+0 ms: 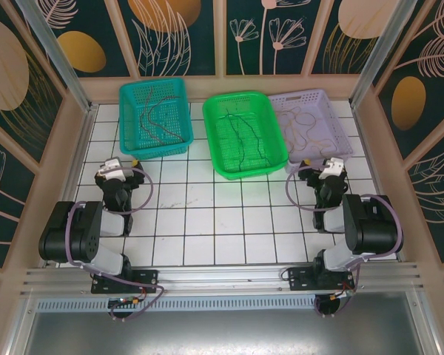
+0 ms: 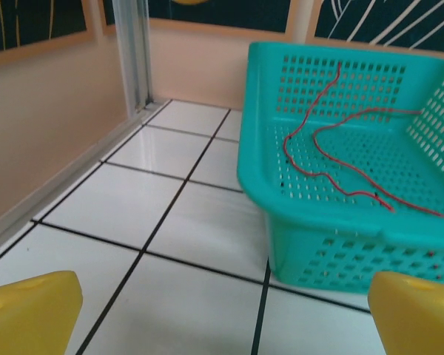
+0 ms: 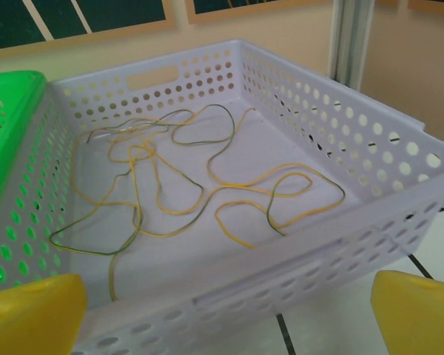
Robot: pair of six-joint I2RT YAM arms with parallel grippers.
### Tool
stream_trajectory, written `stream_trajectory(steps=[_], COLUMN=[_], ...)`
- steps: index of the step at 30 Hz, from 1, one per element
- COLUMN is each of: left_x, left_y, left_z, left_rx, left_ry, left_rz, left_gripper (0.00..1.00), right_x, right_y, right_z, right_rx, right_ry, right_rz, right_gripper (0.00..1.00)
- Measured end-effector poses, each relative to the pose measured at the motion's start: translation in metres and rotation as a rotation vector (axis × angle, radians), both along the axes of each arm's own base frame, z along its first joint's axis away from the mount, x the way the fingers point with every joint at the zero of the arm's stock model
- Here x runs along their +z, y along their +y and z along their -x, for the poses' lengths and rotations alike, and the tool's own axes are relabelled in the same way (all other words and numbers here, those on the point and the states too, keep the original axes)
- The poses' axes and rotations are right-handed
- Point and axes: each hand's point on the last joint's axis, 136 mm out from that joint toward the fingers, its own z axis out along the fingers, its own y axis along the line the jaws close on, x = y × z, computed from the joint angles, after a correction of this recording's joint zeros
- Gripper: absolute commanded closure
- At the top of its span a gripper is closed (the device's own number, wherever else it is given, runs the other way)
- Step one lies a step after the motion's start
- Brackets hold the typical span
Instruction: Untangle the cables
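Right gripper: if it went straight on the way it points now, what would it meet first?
Probably the near wall of the lavender basket, close ahead of the open right gripper; the yellow and green cables lie beyond, inside it.

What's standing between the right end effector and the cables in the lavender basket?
Only the near wall of the lavender basket stands between the open right end effector and the yellow and green cables. The basket is open on top, and nothing visible covers them.
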Motion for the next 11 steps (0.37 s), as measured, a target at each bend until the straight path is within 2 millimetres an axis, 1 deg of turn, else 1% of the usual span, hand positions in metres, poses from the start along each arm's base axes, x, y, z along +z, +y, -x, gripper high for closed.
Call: stream_trajectory(steps=[11], left_x=[0.0065], left_y=[-0.0001], left_z=[-0.0012], left_rx=[-0.001], left_ry=[-0.026], left_rz=[-0.003], left_gripper=[0.01], right_x=[0.0014], right_y=[0.003], right_z=[-0.0021], right_rx=[0.013], right_ry=[-0.002], right_rz=[0.002], right_gripper=[0.01])
